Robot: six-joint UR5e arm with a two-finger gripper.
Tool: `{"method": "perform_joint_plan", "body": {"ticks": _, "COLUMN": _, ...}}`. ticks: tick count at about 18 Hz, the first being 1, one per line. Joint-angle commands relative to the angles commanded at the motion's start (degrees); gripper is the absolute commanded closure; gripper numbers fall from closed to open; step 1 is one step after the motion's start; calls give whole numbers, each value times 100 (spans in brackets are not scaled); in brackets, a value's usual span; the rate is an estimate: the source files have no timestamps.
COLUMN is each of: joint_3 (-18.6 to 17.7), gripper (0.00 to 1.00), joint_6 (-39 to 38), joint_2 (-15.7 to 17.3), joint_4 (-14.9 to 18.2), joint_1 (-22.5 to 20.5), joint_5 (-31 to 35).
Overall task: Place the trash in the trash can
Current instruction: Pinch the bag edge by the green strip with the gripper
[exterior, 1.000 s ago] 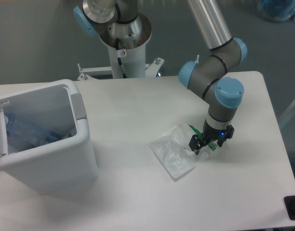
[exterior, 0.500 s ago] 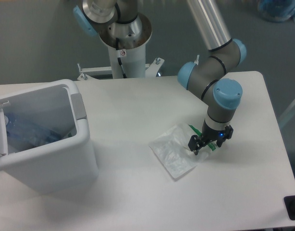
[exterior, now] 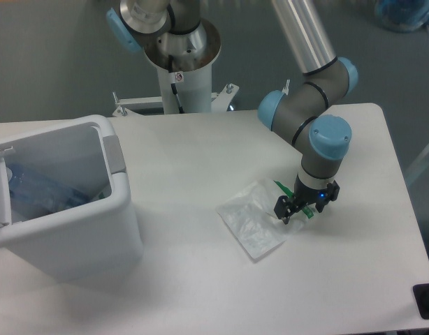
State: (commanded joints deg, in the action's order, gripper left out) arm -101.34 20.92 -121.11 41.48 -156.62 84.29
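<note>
Gripper is at plastic bag green edge; bag lies diagonally.

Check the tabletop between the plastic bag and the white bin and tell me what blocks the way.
Nothing visible does. The table lies bare between the plastic bag and the trash can, whose top is open. The hand is already at the bag's green-striped edge.

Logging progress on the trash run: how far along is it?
Done: a bottle already lies inside the bin. In hand: the end effector is down at the green-striped edge of the plastic bag, which lies flat on the table; whether it is gripped I cannot tell. Left: lift the bag and drop it in the bin.
</note>
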Motion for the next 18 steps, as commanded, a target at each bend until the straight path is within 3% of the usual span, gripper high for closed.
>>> {"method": "perform_joint_plan", "body": {"ticks": 18, "joint_3": 0, "gripper": 0, "joint_6": 9, "joint_2": -18, "joint_4": 0, "joint_1": 62, "joint_5": 0}}
